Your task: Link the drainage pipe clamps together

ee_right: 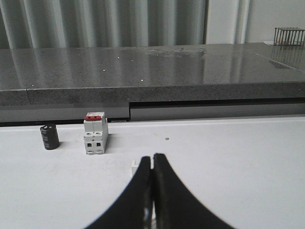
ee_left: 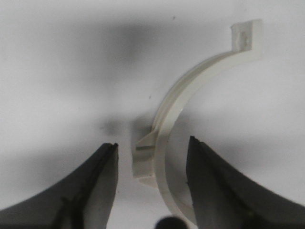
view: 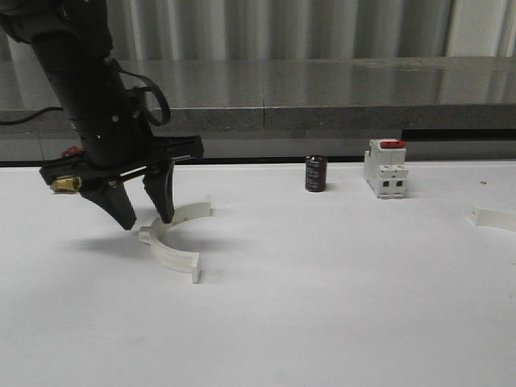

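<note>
One white drainage pipe clamp (view: 171, 248) lies flat on the white table at the left, its arc opening to the right. My left gripper (view: 147, 219) hangs over the arc's left bend, open. In the left wrist view the clamp's band (ee_left: 190, 90) and a small tab run between the two black fingers (ee_left: 102, 186) of the left gripper (ee_left: 152, 143), which do not touch it. A second clamp (view: 493, 217) lies at the far right edge. My right gripper (ee_right: 152, 156) is shut with nothing in it, and a white clamp end (ee_right: 135, 166) peeks out just past it.
A black cylinder (view: 316, 173) and a white switch with a red top (view: 385, 168) stand at the back middle of the table. A brass valve (view: 66, 185) sits behind the left arm. A grey ledge (view: 322, 89) runs along the back.
</note>
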Motion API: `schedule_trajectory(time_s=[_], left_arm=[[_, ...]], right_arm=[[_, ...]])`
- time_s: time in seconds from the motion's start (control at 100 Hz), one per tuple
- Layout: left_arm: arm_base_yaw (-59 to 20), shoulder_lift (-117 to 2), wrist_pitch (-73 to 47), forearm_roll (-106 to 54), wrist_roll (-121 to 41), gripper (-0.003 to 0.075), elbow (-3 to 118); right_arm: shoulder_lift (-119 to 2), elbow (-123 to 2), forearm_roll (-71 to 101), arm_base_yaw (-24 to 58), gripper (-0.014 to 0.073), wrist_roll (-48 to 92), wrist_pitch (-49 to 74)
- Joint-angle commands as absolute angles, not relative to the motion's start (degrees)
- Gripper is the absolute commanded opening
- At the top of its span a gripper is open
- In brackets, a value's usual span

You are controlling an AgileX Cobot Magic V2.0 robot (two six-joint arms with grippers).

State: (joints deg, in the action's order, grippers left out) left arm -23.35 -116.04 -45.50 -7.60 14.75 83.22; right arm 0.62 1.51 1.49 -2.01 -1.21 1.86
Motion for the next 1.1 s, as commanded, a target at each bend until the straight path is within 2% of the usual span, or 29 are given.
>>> schedule_trajectory(time_s=[0.0,0.09,0.1,0.11,0.2,0.44,0.77,1.09], left_arm=[[-23.7,-110.1,-44.2,-6.7,15.2,0.0308,84.9],[-23.6,-107.1,-45.4,-4.2,15.2,0.0181,84.9],[-23.6,-106.7,-45.6,-3.6,15.2,0.0141,84.9],[-23.6,-106.4,-45.7,-3.3,15.2,0.0141,84.9],[-23.2,-103.3,-46.0,-0.8,15.2,-0.0024,84.5],[-17.5,-94.3,-45.9,0.0,13.9,-0.0021,80.0],[-8.0,-77.4,-42.0,0.5,8.9,-0.0021,65.1],[-5.3,-57.0,-36.1,3.0,8.8,-0.0021,49.7]], right_arm=[[1.7,0.6,0.8,-2.4,-0.0066,-1.0,-2.4],[1.7,0.6,0.8,-2.4,-0.0066,-1.0,-2.4],[1.7,0.6,0.8,-2.4,-0.0066,-1.0,-2.4],[1.7,0.6,0.8,-2.4,-0.0066,-1.0,-2.4],[1.7,0.6,0.8,-2.4,-0.0066,-1.0,-2.4],[1.7,0.6,0.8,-2.4,-0.0066,-1.0,-2.4],[1.7,0.6,0.8,-2.4,-0.0066,-1.0,-2.4],[1.7,0.6,0.8,-2.4,-0.0066,-1.0,-3.8]])
